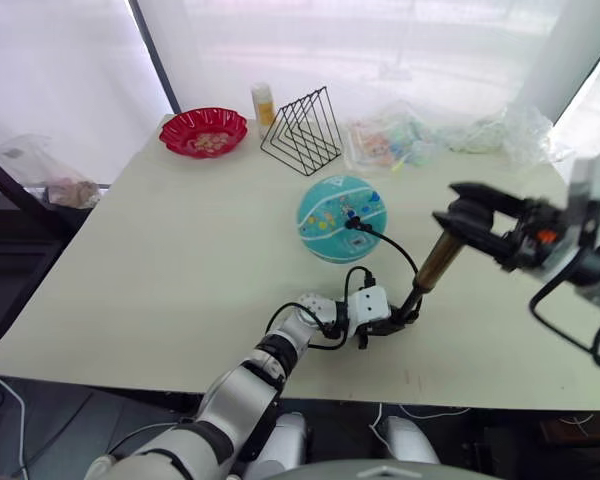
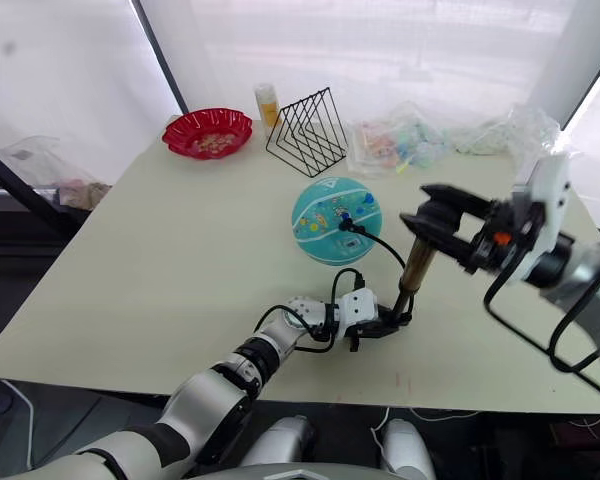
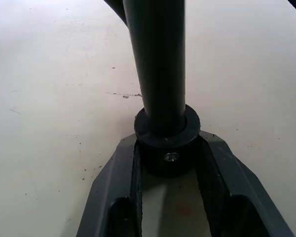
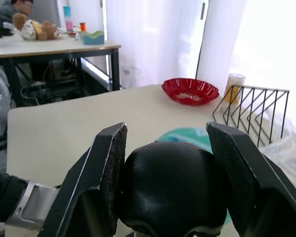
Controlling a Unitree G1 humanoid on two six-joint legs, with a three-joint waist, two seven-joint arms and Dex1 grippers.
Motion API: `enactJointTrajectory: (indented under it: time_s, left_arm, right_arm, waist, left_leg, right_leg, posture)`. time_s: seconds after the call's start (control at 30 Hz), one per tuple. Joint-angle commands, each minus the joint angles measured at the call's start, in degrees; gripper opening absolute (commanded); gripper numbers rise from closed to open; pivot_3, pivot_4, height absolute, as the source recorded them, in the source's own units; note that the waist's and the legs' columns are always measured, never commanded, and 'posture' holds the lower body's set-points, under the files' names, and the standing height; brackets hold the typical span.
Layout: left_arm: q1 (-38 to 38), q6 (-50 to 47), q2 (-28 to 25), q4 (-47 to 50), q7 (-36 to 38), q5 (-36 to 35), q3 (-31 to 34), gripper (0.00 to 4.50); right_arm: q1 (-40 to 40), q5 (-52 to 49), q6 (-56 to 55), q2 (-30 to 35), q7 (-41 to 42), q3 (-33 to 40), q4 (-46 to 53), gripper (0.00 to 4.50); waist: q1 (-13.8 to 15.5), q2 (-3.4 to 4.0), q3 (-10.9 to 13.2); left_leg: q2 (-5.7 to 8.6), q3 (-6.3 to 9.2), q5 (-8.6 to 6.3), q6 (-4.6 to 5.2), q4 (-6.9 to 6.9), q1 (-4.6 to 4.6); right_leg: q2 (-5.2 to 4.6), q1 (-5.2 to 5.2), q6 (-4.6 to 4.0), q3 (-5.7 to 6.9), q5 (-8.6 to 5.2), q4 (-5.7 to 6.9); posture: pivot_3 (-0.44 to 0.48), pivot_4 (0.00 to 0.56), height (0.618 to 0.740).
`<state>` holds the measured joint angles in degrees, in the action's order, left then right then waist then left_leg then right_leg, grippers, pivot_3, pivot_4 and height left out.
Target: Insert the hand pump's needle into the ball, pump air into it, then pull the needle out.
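Left claw (image 1: pixel 388 322) at the near table (image 1: pixel 160 270) edge pinches the black base cap of the hand pump (image 1: pixel 438 262), holding it above the table; left wrist view shows that cap wedged tight between both fingers (image 3: pixel 113 187), barrel rising out of it. Pump leans up and right to its T-handle, which right claw (image 4: pixel 166 173) grips: right wrist view has the rounded black handle held between the two pads. Thin black hose loops from pump base up to the ball (image 1: pixel 341 217), mid-table, with the needle (image 1: pixel 352 222) fitting seated in its side. Step looks like pumping; next needs right claw stroking the handle along the barrel while left holds the base. Farther back: wire rack (image 1: pixel 302 131), red bowl (image 1: pixel 203 131), bottle (image 1: pixel 264 103), plastic bags (image 1: pixel 450 135). Right wrist view adds another table and a person across the room.
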<state>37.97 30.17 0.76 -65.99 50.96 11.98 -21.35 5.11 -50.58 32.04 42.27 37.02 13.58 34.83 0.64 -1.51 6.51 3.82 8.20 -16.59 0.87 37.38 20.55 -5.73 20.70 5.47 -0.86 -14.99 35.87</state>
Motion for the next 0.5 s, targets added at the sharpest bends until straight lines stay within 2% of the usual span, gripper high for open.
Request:
enactJointTrajectory:
  time_s: [0.03, 0.17, 0.23, 0.4, 0.5]
  left_arm:
    - [-3.41, -3.4, -1.31, -6.59, 1.08, 5.68, -4.26, 1.11]
    - [-3.37, -3.38, -1.3, -6.57, 1.03, 5.72, -4.07, 1.11]
    - [-3.36, -3.37, -1.44, -6.58, 1.03, 5.77, -4.01, 1.11]
    - [-3.39, -3.34, -1.67, -6.62, 1.05, 5.89, -3.99, 1.11]
    - [-3.57, -3.31, -1.77, -6.66, 1.07, 5.98, -4.08, 1.11]
  right_arm:
    - [-4.16, 9.79, -2.94, -0.35, 1.57, -6.61, -4.08, 2.1]
    - [-7.1, 18.14, -8.94, -2.32, 2.09, -12.22, -8.33, 2.1]
    - [-7.3, 18.7, -10.44, -4.21, 1.98, -13.27, -8.29, 2.1]
    - [-5.58, 17.85, -11.44, -5.61, 3.51, -12.48, -6.15, 2.1]
    - [1.41, 10.64, -7.42, -4.23, 2.13, -6.94, -2.58, 2.1]
  waist:
    - [-0.04, 0.12, -0.1]
    - [0.05, 0.07, -0.22]
    - [0.03, 0.07, -0.24]
    - [0.02, 0.18, -0.22]
    - [0.0, 0.38, -0.03]
  left_leg:
    - [0.01, -0.03, 0.0, 0.0, 0.0, -0.03]
    - [0.0, 0.0, 0.0, 0.0, -0.02, -0.05]
    - [0.0, -0.02, 0.0, 0.0, -0.02, -0.08]
    - [0.01, -0.04, 0.0, 0.0, -0.03, -0.09]
    - [0.0, -0.03, 0.0, 0.0, -0.02, -0.09]
  right_leg:
    - [0.02, -0.01, 0.03, -0.05, -0.02, 0.0]
    - [0.04, -0.01, 0.02, 0.03, -0.02, 0.0]
    - [0.04, -0.01, 0.01, 0.05, -0.02, 0.0]
    - [0.04, 0.0, -0.01, 0.09, -0.01, 0.0]
    - [0.05, 0.0, -0.02, 0.1, -0.01, 0.0]
  posture:
    - [0.0, 0.15, 0.74]
    - [0.0, 0.15, 0.74]
    - [0.0, 0.15, 0.74]
    - [0.0, 0.15, 0.74]
    - [0.0, 0.15, 0.74]
